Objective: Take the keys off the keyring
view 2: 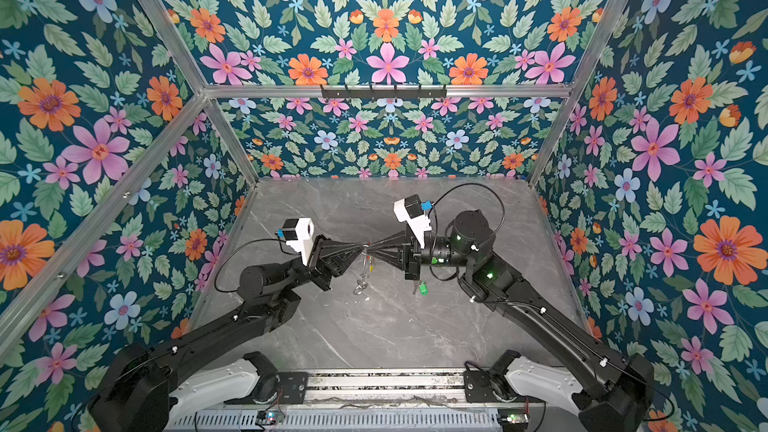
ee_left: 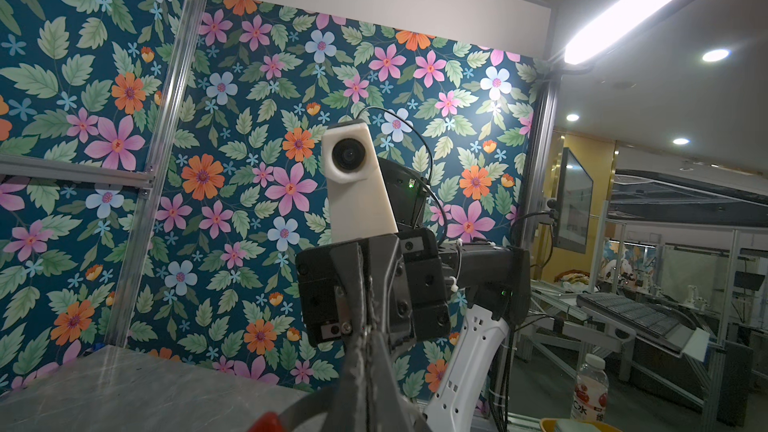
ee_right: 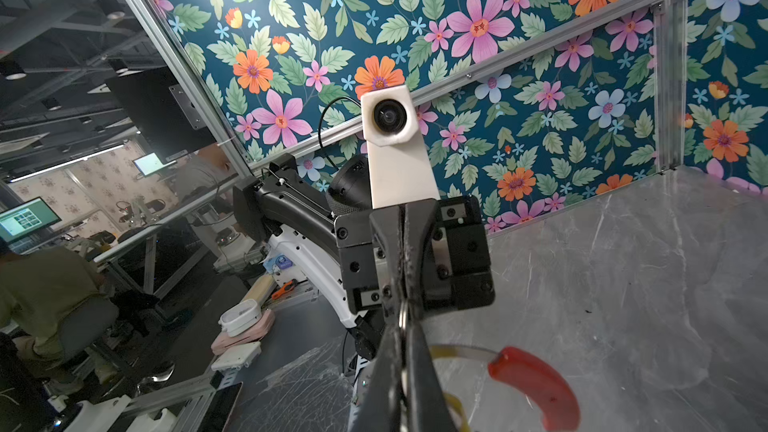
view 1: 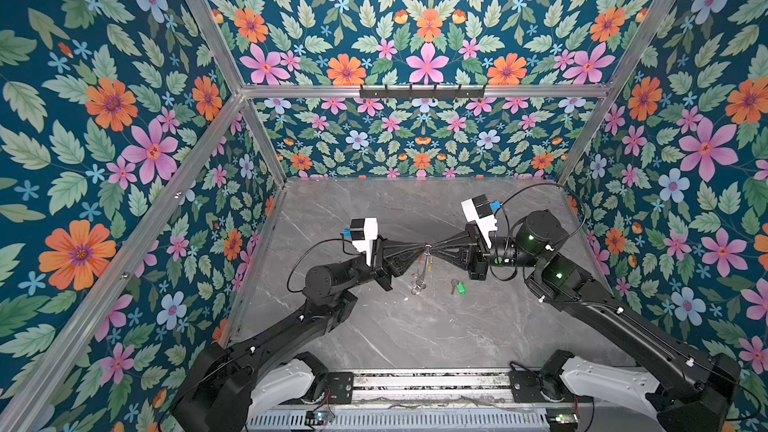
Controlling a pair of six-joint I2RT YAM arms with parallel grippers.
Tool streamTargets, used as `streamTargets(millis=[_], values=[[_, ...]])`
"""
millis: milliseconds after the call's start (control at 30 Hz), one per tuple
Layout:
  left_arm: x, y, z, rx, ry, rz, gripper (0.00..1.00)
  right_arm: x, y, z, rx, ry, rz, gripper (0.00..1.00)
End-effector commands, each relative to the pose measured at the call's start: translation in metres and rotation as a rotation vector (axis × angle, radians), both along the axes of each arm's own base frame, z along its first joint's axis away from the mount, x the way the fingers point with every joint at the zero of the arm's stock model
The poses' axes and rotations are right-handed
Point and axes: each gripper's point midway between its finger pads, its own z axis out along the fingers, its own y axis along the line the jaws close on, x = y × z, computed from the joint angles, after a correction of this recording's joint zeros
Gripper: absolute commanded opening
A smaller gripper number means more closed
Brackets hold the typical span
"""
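Both hands met tip to tip above the middle of the grey marble-patterned table (view 1: 374,326), each reaching in from its own side, the right level and the left tilted upward. The left hand (view 1: 422,248) had its jaws pressed together on the large thin grey wire keyring (view 1: 421,271), holding it up so that the loop hung down beneath the meeting point. The right hand (view 1: 433,249) also had its jaws fully together. In the right wrist view a small silver ring (ee_right: 403,317) sat exactly where the two sets of fingertips met, but I could not tell whether the right hand actually gripped it. The red sleeve (ee_right: 536,384) curved along the wire just beside the right hand's fingers, and some yellow plastic (ee_right: 441,353) showed there too, too blurred for its shape to be made out. At the low end of the loop a cluster of small silver rings (view 1: 417,285) hung well above the table. The small metal key with a green plastic head (view 1: 459,287) lay flat on the table apart from the loop, near the middle and a little toward the right edge from the hanging rings.
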Motion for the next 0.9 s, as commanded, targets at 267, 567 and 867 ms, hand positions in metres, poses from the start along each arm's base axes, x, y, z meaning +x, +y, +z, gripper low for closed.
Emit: streamTargets(millis=[267, 567, 867], values=[[0.005, -0.009, -0.017, 0.184, 0.111, 0.002, 0.36, 0.006, -0.013, -0.039, -0.287, 0.006, -0.093, 0.00], [0.004, -0.023, -0.045, 0.480, 0.160, -0.024, 0.38, 0.009, -0.020, -0.055, -0.418, 0.005, -0.121, 0.00], [0.001, -0.028, -0.057, 0.607, 0.142, -0.074, 0.38, 0.004, -0.021, -0.055, -0.450, 0.000, -0.107, 0.00]])
